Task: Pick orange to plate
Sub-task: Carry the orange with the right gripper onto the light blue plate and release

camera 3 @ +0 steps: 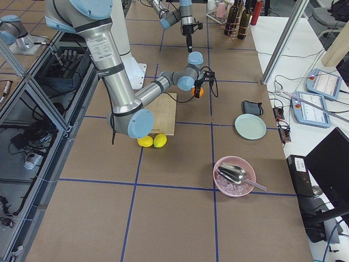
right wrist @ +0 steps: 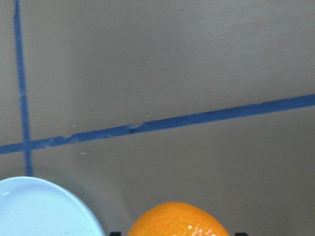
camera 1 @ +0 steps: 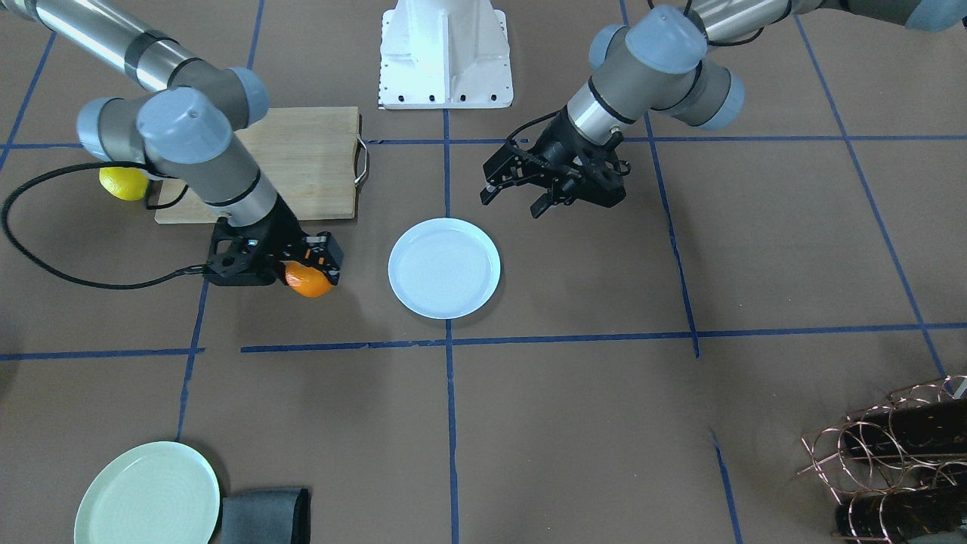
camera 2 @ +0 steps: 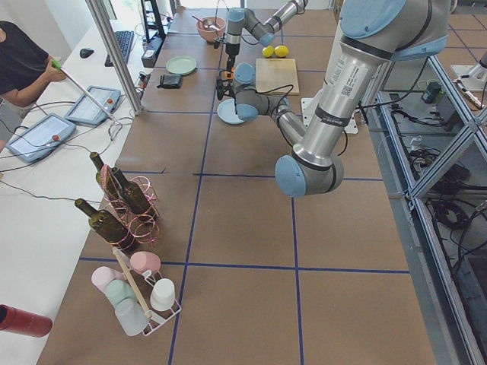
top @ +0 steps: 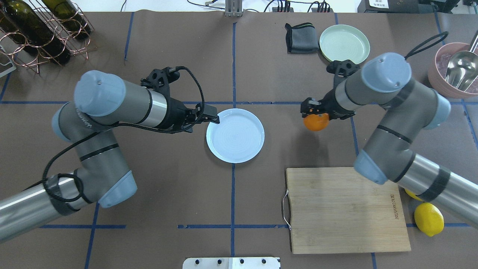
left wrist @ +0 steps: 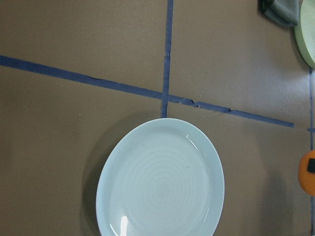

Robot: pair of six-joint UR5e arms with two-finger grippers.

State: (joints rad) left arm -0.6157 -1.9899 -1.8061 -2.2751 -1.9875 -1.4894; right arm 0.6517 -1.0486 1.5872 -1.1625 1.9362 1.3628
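Observation:
My right gripper (top: pixel 316 115) is shut on the orange (top: pixel 316 122), a small bright-orange fruit, at the right of the overhead view. The orange (camera 1: pixel 309 282) is well apart from the plate (camera 1: pixel 444 267). That plate (top: pixel 235 135) is pale bluish-white, ringed and bare, and lies on the centre tape line. In the right wrist view the orange (right wrist: pixel 179 222) fills the bottom edge, with the plate's rim (right wrist: pixel 44 206) at lower left. My left gripper (camera 1: pixel 514 202) hovers open beside the plate's other side, holding nothing. The left wrist view shows the plate (left wrist: pixel 160 182) below and the orange (left wrist: pixel 307 173) at the right edge.
A wooden cutting board (top: pixel 347 209) lies near my right arm, with a lemon (top: pixel 428 219) beside it. A mint-green plate (top: pixel 344 43) and a grey cloth (top: pixel 300 37) sit at the far side. A pink bowl with a scoop (top: pixel 453 71) is far right, a bottle rack (top: pixel 37 30) far left.

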